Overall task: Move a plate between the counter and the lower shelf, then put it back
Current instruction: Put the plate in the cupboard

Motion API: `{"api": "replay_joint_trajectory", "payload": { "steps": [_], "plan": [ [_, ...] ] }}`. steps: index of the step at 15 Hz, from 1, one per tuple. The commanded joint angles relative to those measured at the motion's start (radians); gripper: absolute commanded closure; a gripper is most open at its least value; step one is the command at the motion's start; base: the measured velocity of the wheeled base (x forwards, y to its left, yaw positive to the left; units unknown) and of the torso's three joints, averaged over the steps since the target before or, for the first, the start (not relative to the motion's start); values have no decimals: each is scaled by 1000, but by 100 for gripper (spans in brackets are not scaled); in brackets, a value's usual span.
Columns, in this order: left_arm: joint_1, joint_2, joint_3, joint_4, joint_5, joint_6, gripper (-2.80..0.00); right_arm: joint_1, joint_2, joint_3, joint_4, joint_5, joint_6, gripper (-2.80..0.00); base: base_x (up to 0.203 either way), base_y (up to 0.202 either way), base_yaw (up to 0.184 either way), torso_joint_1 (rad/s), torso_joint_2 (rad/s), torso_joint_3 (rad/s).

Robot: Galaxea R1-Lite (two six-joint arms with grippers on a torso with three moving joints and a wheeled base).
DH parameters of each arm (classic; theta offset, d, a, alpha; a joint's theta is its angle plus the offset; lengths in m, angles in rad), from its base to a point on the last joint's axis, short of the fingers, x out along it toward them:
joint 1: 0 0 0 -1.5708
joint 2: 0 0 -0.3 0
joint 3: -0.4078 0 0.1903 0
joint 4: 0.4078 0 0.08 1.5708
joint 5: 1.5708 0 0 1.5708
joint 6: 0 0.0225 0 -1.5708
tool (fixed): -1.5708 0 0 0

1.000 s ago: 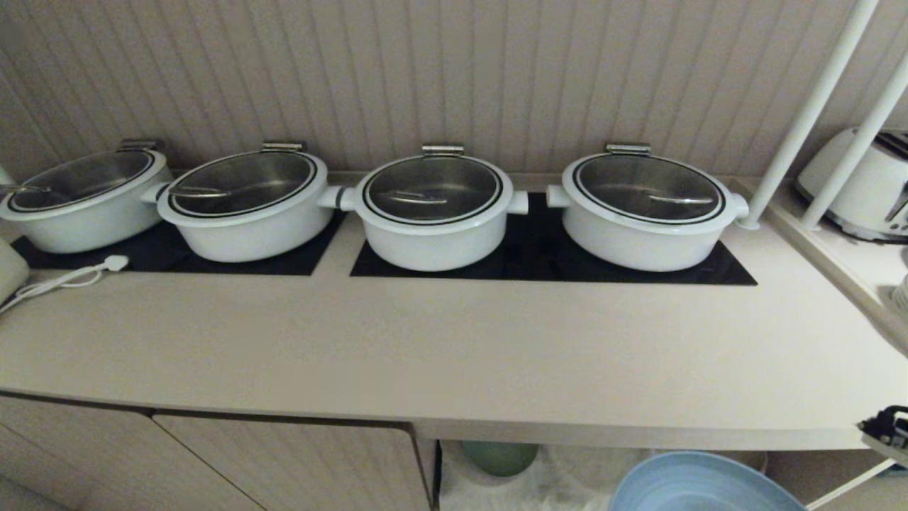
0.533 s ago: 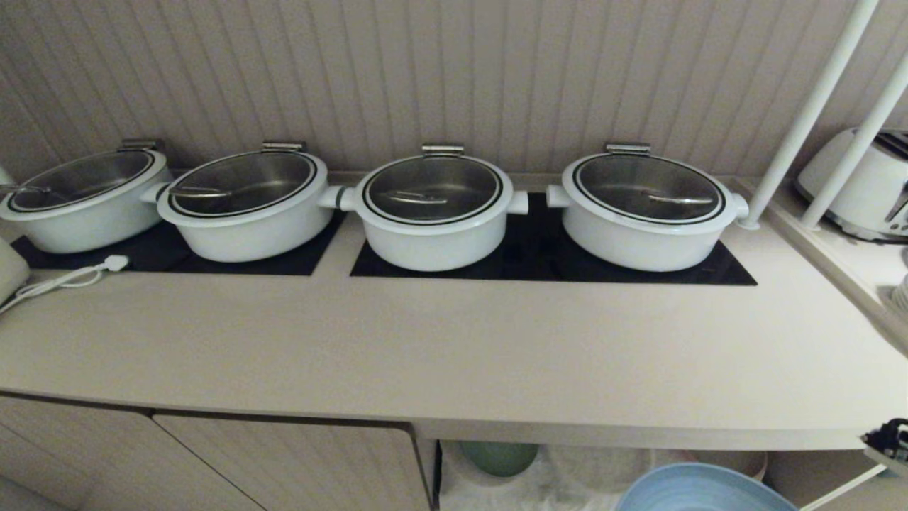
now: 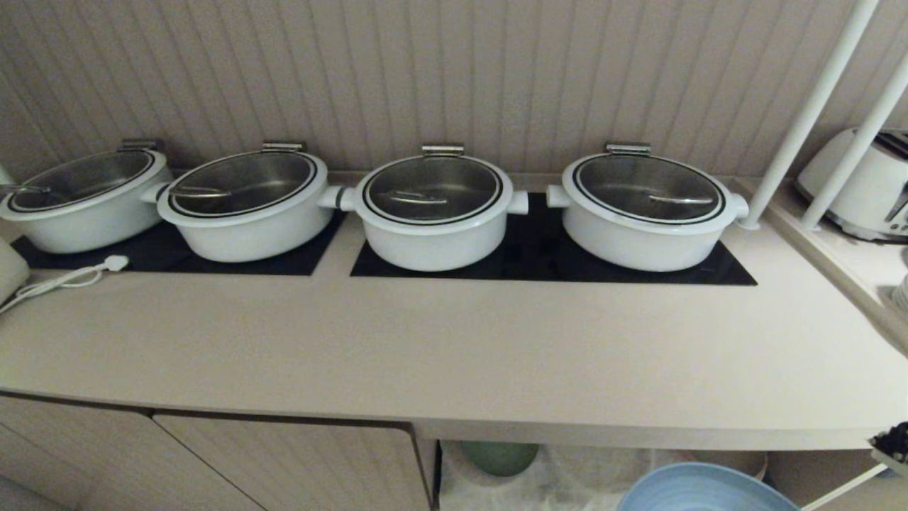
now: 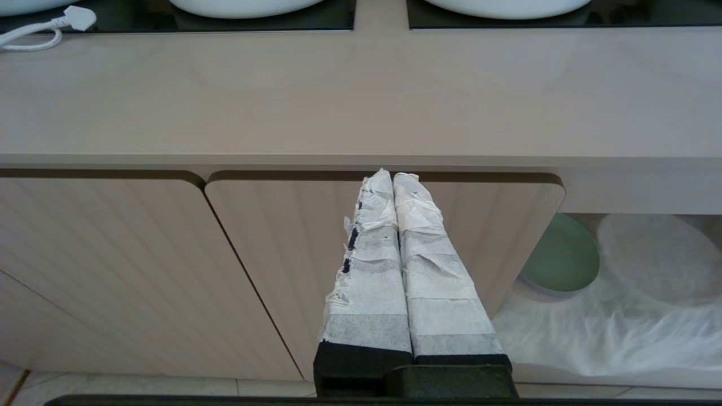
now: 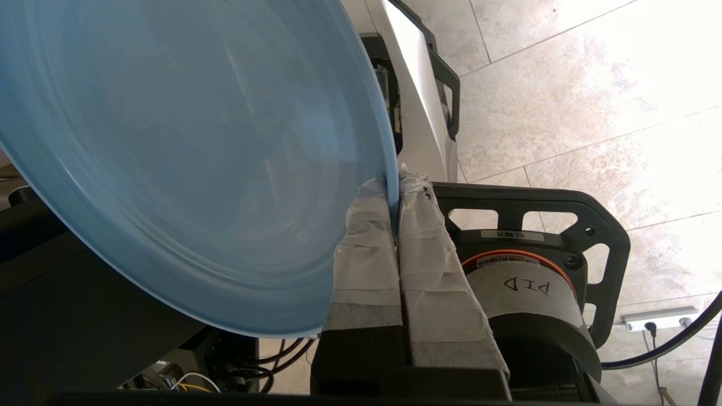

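The light blue plate [image 3: 699, 490] hangs in front of the lower shelf [image 3: 567, 475], below the counter's [image 3: 454, 355] front edge, at the bottom right of the head view. My right gripper [image 5: 395, 186] is shut on the plate's [image 5: 186, 158] rim, with the plate tilted and its edge pinched between the taped fingers. My left gripper [image 4: 393, 176] is shut on nothing and parked in front of a cabinet door, left of the shelf opening [image 4: 620, 332]. The counter [image 4: 361, 101] runs above it.
Several white lidded pots [image 3: 433, 213] stand on black hob panels at the counter's back. A white plug and cable [image 3: 106, 265] lie at the left. A green plate [image 3: 500, 456] rests on the shelf's white cloth. A toaster [image 3: 862, 184] and white poles [image 3: 809, 113] occupy the right ledge.
The plate has sunk a little toward the bottom edge of the head view, and the dark part of my right arm has slid toward the right edge. The left arm is still.
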Motion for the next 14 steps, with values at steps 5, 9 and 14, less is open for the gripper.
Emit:
{"api": "replay_joint_trajectory", "payload": {
  "steps": [5, 9, 14],
  "plan": [
    [0, 0, 0, 0, 0, 0, 0, 0, -3, 4, 4, 2, 3, 0, 0, 0, 0, 0, 0, 0],
    [0, 0, 0, 0, 0, 0, 0, 0, -22, 2, 4, 53, 14, 0, 0, 0, 0, 0, 0, 0],
    [0, 0, 0, 0, 1, -2, 0, -1, -22, 18, 4, 51, 14, 0, 0, 0, 0, 0, 0, 0]
  ]
}}
